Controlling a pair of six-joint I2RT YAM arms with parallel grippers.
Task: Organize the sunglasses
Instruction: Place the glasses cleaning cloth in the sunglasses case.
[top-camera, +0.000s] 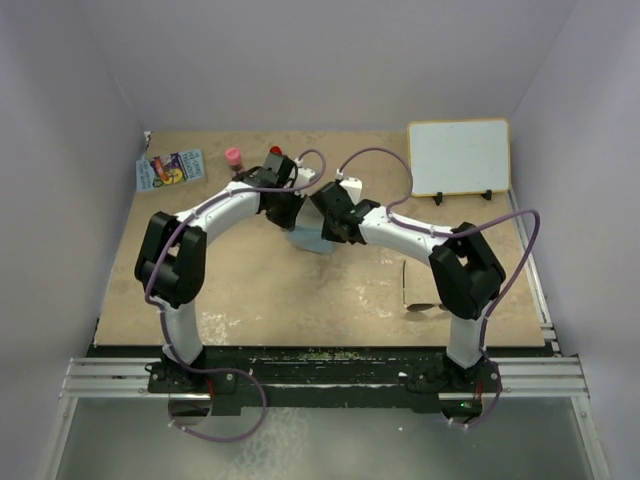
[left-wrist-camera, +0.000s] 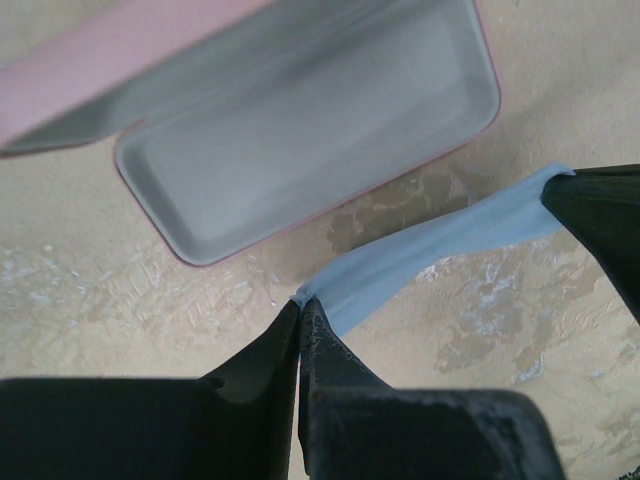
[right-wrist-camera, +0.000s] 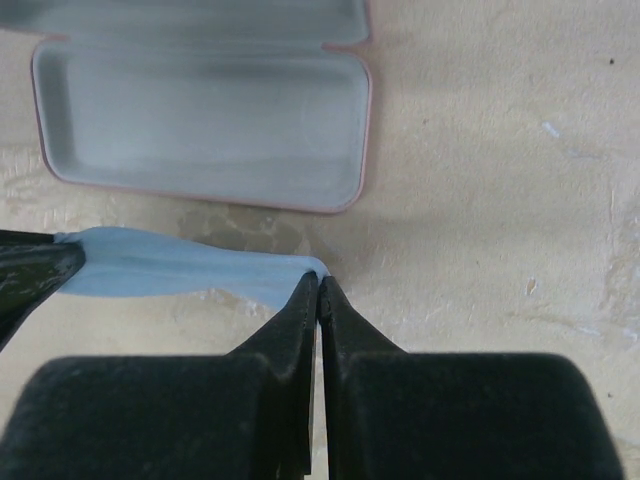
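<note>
The sunglasses lie on the table to the right, near my right arm's elbow, apart from both grippers. My left gripper is shut on one corner of the light-blue cloth. My right gripper is shut on the opposite corner of the cloth. The cloth hangs stretched between them just above the table, in front of the open pink case, whose grey inside is empty. The case also shows in the right wrist view. In the top view the cloth hangs below the two grippers at the table's middle.
A white board leans at the back right. A colourful card, a small pink bottle and a red object stand at the back left. Walls close in the table on three sides.
</note>
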